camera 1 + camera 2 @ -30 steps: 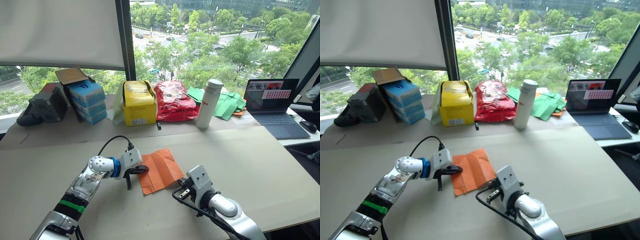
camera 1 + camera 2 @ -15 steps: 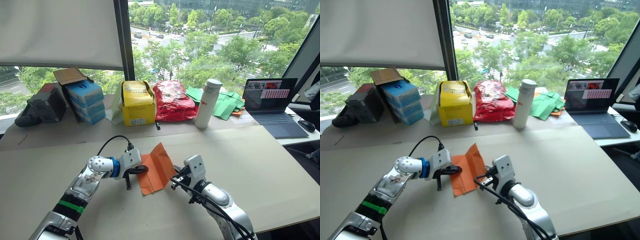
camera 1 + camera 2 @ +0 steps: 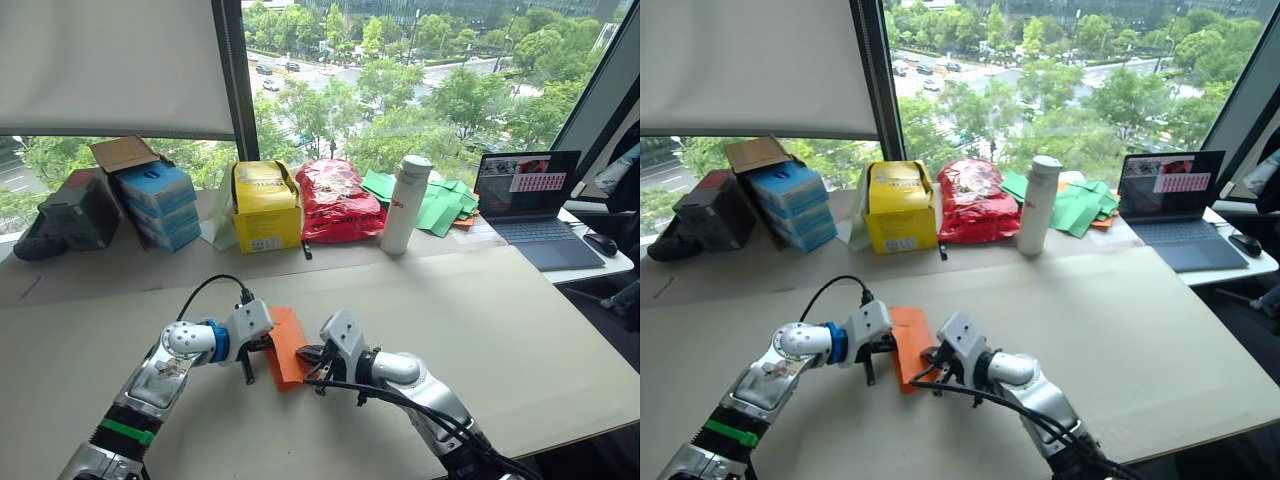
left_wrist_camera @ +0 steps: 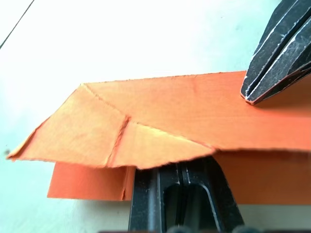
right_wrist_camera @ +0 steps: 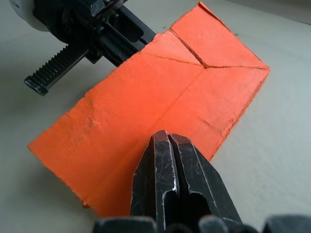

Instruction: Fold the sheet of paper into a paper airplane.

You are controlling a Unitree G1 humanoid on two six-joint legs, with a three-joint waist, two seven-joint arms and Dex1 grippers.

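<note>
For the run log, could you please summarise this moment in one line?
sheet of paper: folded over | left pincer: shut at its edge | right pincer: shut, pressing top layer

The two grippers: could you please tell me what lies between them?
The folded sheet of paper lies between the left gripper and right gripper, as the left eye view shows.

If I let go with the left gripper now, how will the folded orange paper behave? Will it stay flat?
The sheet of paper is thin and layered; its upper flap stands off the lower layer in the left wrist view, so it will probably spring open. It looks light, so it may slide on the smooth table under the right gripper.
</note>
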